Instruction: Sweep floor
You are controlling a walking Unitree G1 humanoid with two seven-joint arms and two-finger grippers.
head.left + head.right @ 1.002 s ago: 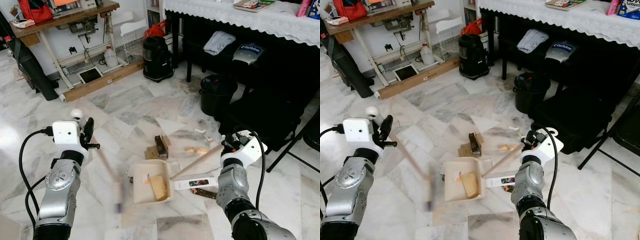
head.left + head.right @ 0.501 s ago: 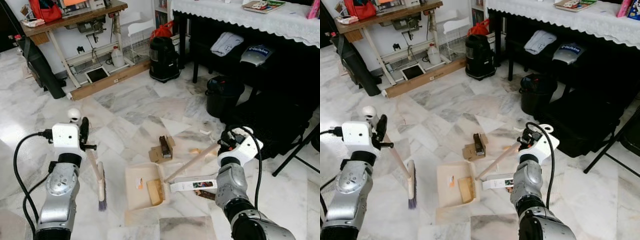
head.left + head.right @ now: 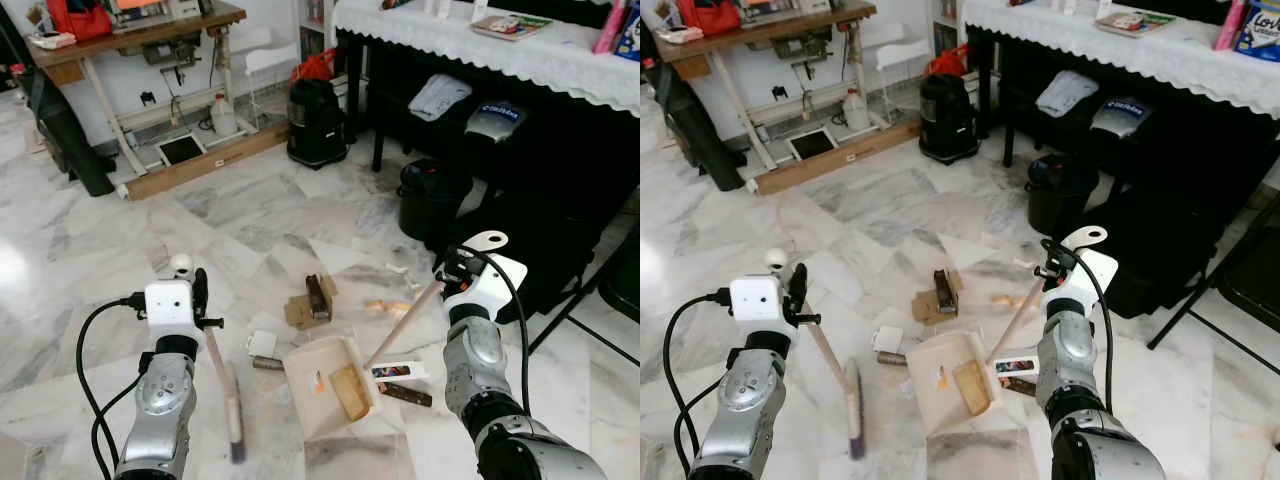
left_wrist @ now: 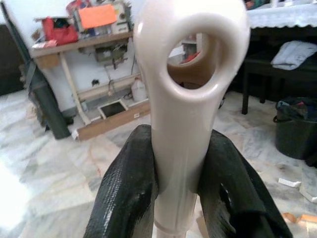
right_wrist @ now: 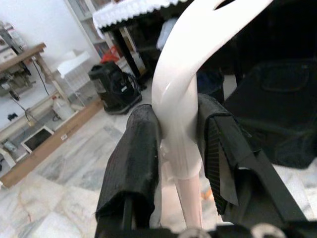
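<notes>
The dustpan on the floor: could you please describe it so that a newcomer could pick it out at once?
On the marble floor, between the robot's two arms, lies the cream dustpan. Its long handle slants up into the right gripper. Unlike the brush beside it, it is a wide open tray holding a yellowish scrap.

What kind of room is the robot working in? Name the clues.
Probably a lived-in home workroom or living area: marble-tiled floor, a sewing-machine table by the wall, a lace-covered table, and a black vacuum cleaner.

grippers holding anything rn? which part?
Left gripper is shut on the broom handle just below its hanging-hole end. Right gripper is shut on the dustpan handle near its top end.
</notes>
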